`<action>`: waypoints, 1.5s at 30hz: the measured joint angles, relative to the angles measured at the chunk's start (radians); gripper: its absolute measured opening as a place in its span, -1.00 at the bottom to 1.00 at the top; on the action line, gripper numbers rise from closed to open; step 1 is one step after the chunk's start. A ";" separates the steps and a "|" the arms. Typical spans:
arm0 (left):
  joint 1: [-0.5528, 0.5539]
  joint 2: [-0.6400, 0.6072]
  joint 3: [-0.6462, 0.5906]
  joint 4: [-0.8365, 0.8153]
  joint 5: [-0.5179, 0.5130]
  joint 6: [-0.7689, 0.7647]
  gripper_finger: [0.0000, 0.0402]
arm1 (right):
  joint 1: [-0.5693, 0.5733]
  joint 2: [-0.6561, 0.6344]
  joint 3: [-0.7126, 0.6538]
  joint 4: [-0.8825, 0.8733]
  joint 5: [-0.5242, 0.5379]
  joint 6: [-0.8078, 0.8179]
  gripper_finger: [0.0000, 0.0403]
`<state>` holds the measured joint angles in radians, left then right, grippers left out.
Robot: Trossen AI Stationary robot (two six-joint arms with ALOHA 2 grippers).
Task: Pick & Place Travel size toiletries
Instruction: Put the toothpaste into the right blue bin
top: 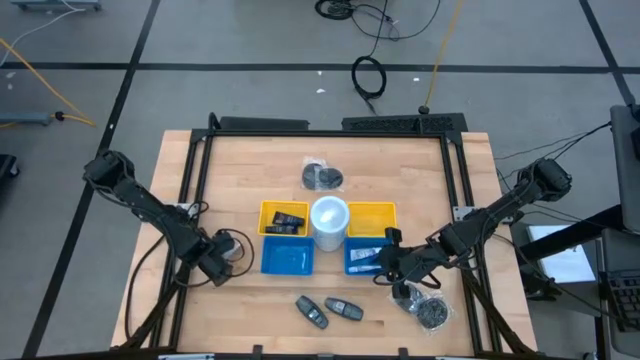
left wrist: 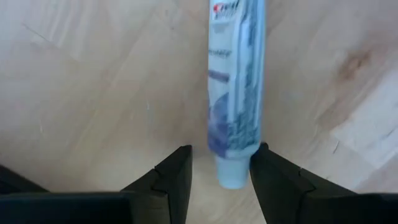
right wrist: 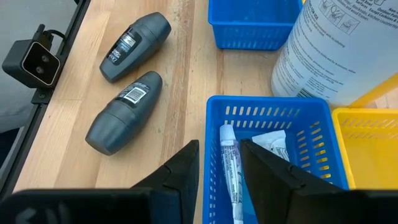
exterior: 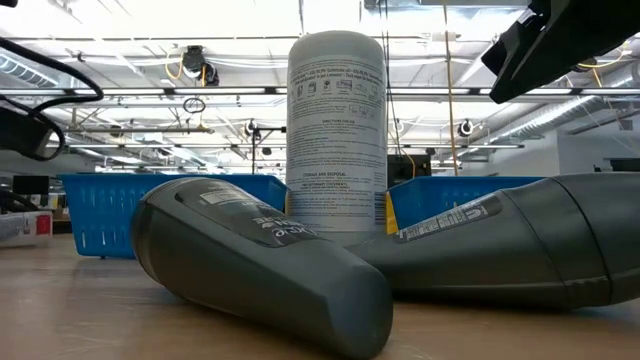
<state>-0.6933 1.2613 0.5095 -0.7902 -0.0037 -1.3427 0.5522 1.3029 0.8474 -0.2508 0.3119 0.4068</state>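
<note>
Left pincer (left wrist: 217, 177): while it hangs low over bare desk (top: 240, 300) left of the baskets, its fingers stand partly apart with a tube (left wrist: 235, 93) between them; the cap end sits against one finger, with a gap to the other, so I judge the tube not firmly pinched. Whether it lies on the wood I cannot tell.
Right pincer (right wrist: 219, 168): over the near right blue basket (right wrist: 267, 112), fingers partly apart and straddling a second tube (right wrist: 230, 168) in it; likely set there to drop or fetch it, contact unclear.
Task's things: one tube at the left pincer, on the desk side; one tube in the right blue basket, beside a crumpled white packet (right wrist: 270, 144) that may be another.
Why so placed: the baskets cluster around a white canister (top: 329, 220), so sorted goods end up mid-desk within both arms' reach.
Counts: two blue baskets, two yellow baskets (top: 285, 218); two dark grey roll-ons (top: 328, 309) at the near edge; two clear bags of dark bits (top: 322, 177), one far, one near right; two tubes seen for certain.
</note>
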 joint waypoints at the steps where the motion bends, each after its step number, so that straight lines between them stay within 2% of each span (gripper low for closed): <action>1: 0.000 0.000 0.000 0.009 -0.009 -0.003 -0.22 | 0.000 0.000 0.000 0.000 0.000 0.000 -0.45; 14: 0.001 0.000 0.000 0.019 0.015 -0.005 -0.24 | 0.000 0.000 0.000 0.000 -0.001 0.008 -0.45; 17: 0.001 0.000 0.000 0.017 0.060 0.000 -0.37 | 0.000 0.000 0.000 0.000 -0.001 0.008 -0.45; 22: 0.001 0.000 0.001 0.019 0.078 0.032 -0.83 | 0.000 0.000 0.000 0.000 -0.001 0.008 -0.45; 26: -0.001 0.001 0.001 0.021 0.037 0.024 -0.83 | 0.000 0.000 0.000 0.000 -0.001 0.008 -0.45; 32: -0.001 0.001 0.008 -0.003 0.033 0.023 -0.83 | 0.000 0.000 0.000 0.000 0.000 0.008 -0.45; 38: -0.003 0.003 0.101 -0.128 -0.015 0.046 -0.83 | 0.000 0.000 0.000 0.000 0.000 0.008 -0.45; 45: -0.016 0.002 0.311 -0.346 -0.144 0.067 -0.83 | 0.000 0.000 0.000 0.000 0.000 0.008 -0.45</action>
<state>-0.7090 1.2637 0.8207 -1.1359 -0.1475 -1.2753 0.5518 1.3029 0.8471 -0.2508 0.3122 0.4149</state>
